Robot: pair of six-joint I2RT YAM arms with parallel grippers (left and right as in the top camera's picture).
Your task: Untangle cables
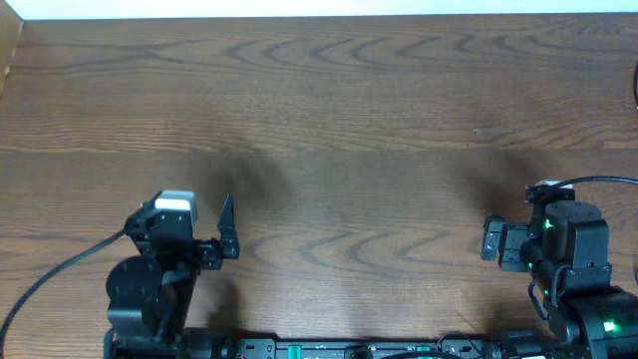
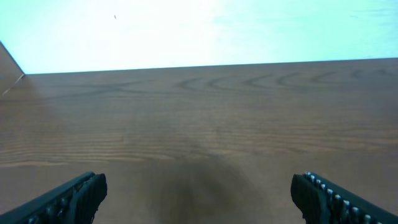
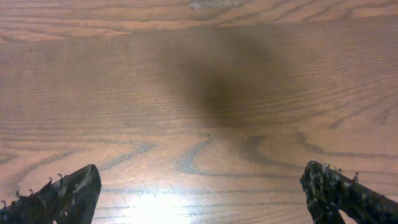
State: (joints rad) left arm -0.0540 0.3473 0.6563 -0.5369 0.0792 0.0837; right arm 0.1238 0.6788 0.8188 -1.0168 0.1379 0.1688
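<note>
The wooden table (image 1: 349,120) shows in every view, its brown grain running bare ahead of and between both pincers. In the left wrist view its far edge lies well ahead of the fingers, and beyond that edge is a pale, bright surface (image 2: 199,31).

The left arm (image 1: 150,289) sits at the near edge of the table, with a thick black wire (image 1: 60,274) curving off to its outer side. The right arm (image 1: 578,259) sits at the same edge, well apart from the left, with small green lights (image 1: 547,225) glowing on it.

The left pincer (image 2: 199,199) is spread wide. Its two ridged black fingers (image 2: 74,196) stand at opposite lower corners of its own camera view, and only table shows between them. A soft dark shadow (image 2: 193,174) lies on the wood just ahead of the gap.

The right pincer (image 3: 199,193) is also spread wide, holding nothing. Its toothed fingers (image 3: 65,193) are far apart, with wood grain between them and a dark shadow (image 3: 224,74) further ahead.

Where the cables lie cannot be told from these views.
</note>
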